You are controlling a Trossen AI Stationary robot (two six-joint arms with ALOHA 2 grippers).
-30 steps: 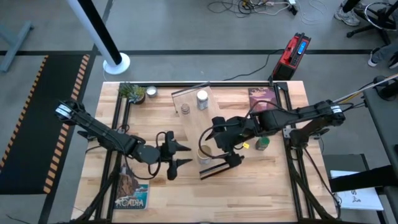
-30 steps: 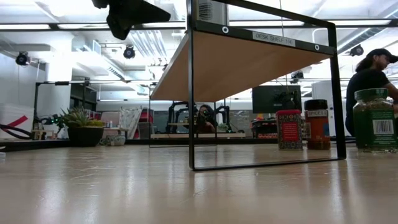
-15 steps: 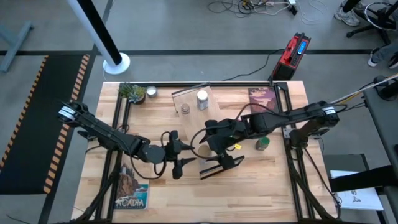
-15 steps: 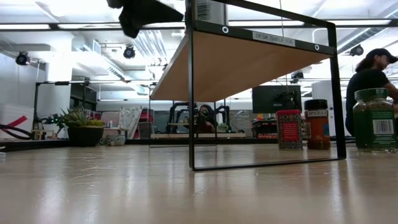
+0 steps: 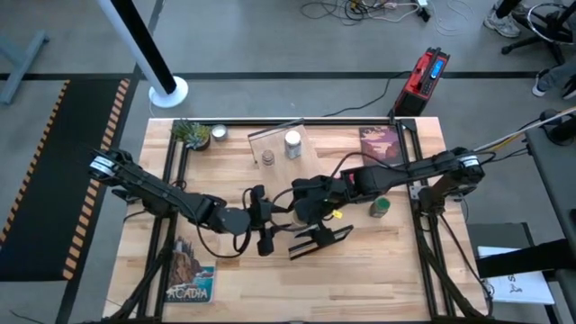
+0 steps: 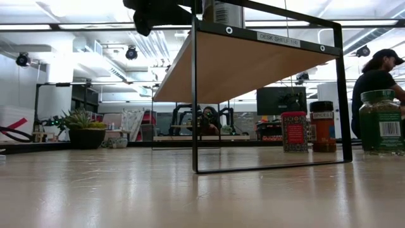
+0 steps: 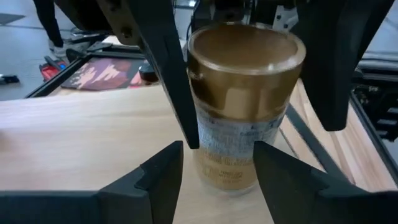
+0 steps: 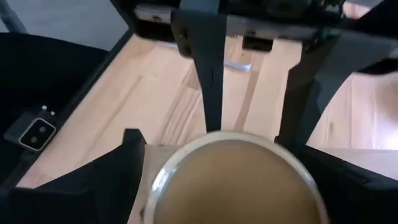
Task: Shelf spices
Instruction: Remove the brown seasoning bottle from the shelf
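Note:
The wide tan-lidded jar stands upright on the near end of the shelf, between both grippers. My left gripper is open and level at the jar's left side, its fingertips near the jar's lower part. My right gripper comes down over the jar from above. It is open, with one finger close beside each side of the lid. At the shelf's far end stand a white-capped jar and a small brown jar. My right gripper's fingers lie along the jar's two sides from above, reaching past the lid; whether they touch the jar I cannot tell. My left gripper's fingers are near the jar's base, and I cannot tell whether they touch it.
On the table right of the shelf stand a green-lidded jar, a red tin and a black-lidded jar. A potted plant and a silver dish sit far left. Books lie near left and far right.
My left gripper has gone toward the table's right edge, up to the tan-lidded jar. My right gripper has gone toward the left edge and now stands over the jar. The jar has stayed where it was on the shelf.

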